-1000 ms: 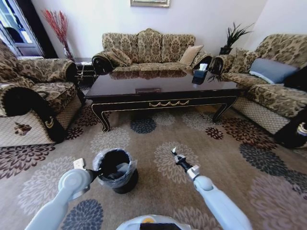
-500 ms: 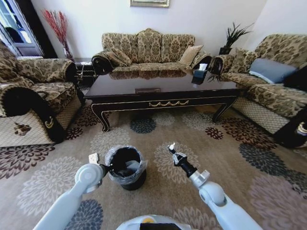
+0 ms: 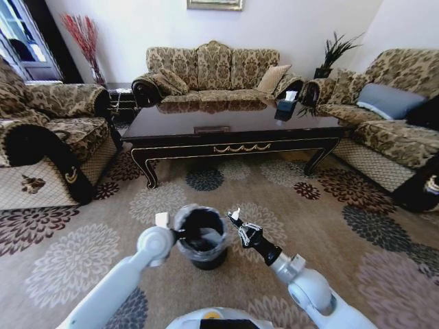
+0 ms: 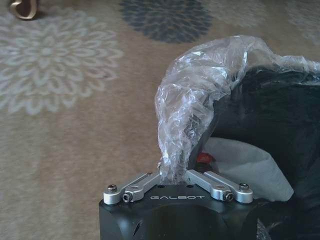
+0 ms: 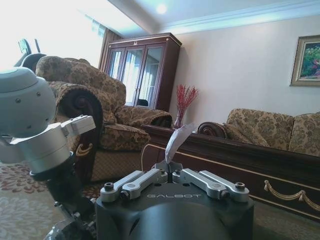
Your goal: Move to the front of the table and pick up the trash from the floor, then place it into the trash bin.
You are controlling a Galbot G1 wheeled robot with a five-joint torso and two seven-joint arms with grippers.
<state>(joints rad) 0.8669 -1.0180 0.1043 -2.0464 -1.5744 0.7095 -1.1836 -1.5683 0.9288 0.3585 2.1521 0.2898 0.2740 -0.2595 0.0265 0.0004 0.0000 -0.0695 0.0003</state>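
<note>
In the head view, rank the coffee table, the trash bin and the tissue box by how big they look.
1. The table, by far the widest.
2. The trash bin, held at its rim by the left claw; nearness inflates it.
3. The tissue box on the table's far right.

Glossy wooden table [image 3: 226,123] (crinkled plastic lines the trash bin [image 3: 200,236])

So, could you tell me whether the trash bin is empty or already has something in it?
Not empty: in the trash bin lie crumpled white paper and a small red bit.
</note>
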